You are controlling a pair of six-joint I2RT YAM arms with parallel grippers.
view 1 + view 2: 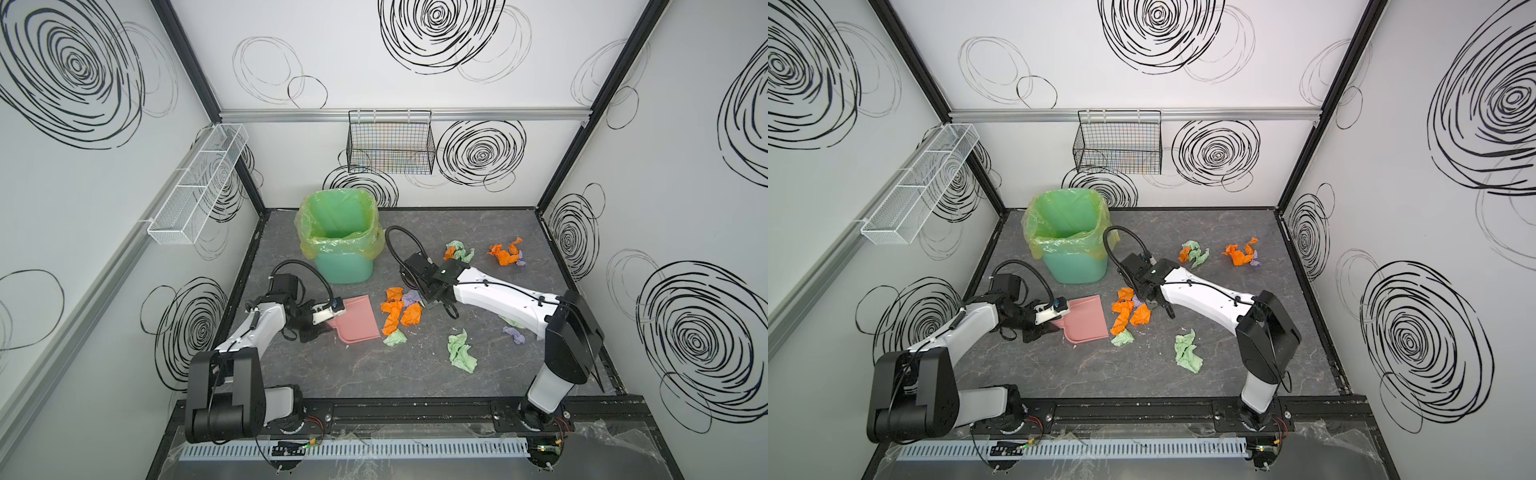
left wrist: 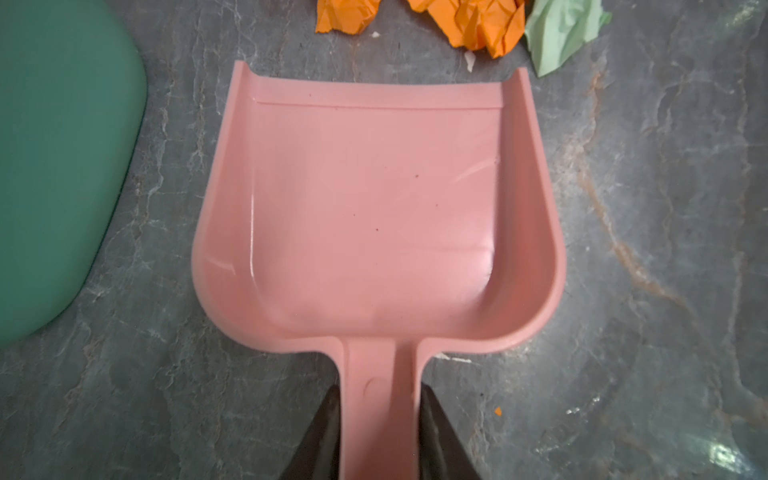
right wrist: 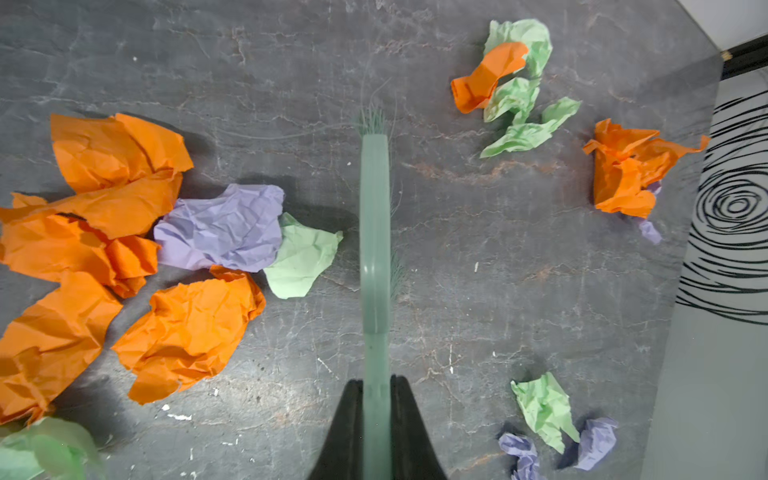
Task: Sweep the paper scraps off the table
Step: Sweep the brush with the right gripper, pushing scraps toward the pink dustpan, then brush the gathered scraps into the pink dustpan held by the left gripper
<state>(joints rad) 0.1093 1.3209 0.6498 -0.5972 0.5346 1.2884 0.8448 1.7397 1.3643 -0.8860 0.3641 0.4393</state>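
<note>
Currently mid-sweep: clamping pink plastic dustpan in left fingers, pale-green brush in right fingers; next, likely nudging crumpled orange paper scraps panward.

Dark table with paper scraps, green bin, seemingly resting pink dustpan

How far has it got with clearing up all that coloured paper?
Done: tools gripped, the left end effector on the pink dustpan, the right end effector on the green brush. In hand: an orange pile lies just before the pan's mouth. Left: everything; pan and bin look empty, scraps dot the table.
</note>
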